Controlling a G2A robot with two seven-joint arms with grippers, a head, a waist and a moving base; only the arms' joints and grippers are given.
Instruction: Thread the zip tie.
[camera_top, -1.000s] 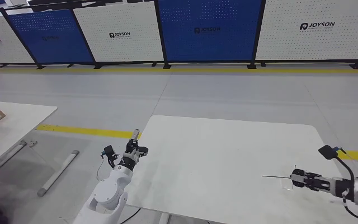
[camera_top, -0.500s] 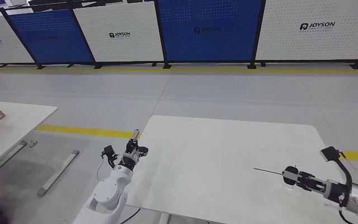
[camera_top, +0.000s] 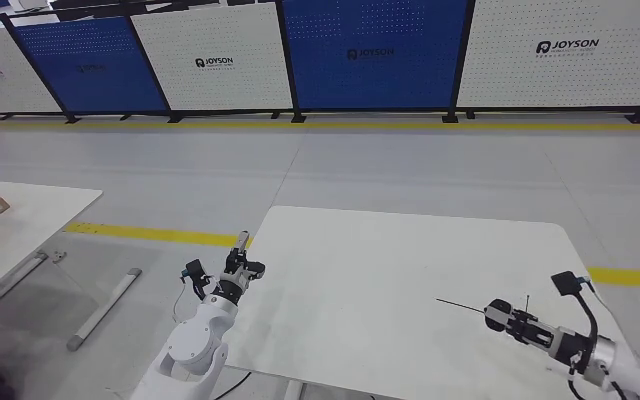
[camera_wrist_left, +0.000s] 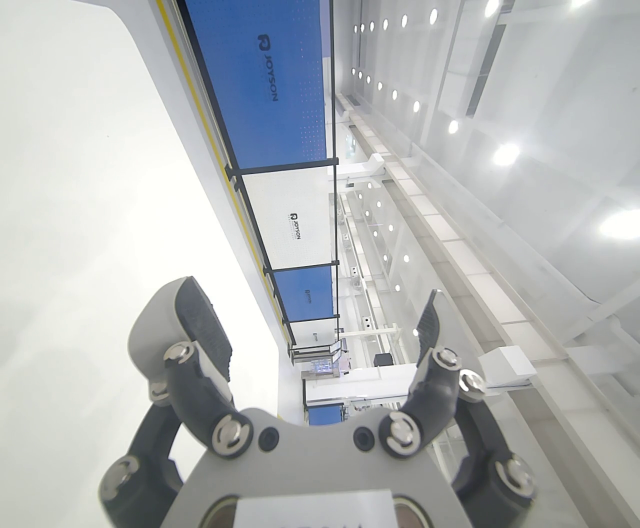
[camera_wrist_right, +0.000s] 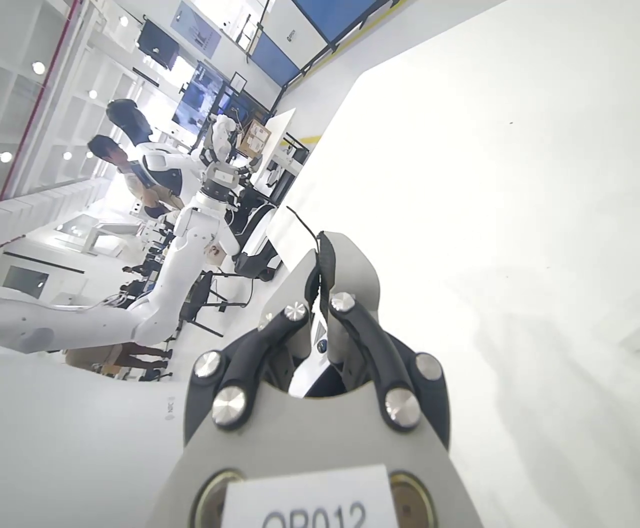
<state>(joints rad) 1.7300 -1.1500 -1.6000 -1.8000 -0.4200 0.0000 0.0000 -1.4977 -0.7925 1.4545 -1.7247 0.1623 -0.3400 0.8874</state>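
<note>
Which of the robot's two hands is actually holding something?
The right hand: it is shut on a thin black zip tie. The left hand, at the table's opposite edge, is open and empty.

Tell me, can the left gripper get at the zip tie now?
Probably, after a long reach: the left gripper is open, and the zip tie sticks out free from the right gripper.

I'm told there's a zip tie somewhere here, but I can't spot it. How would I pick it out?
Start at the big white table, then find the right gripper over its near right corner, jaws shut. The zip tie is the thin black strand sticking out of those jaws toward the table's middle: a hair-fine dark line against the white top, far finer than the chunky gripper.
</note>
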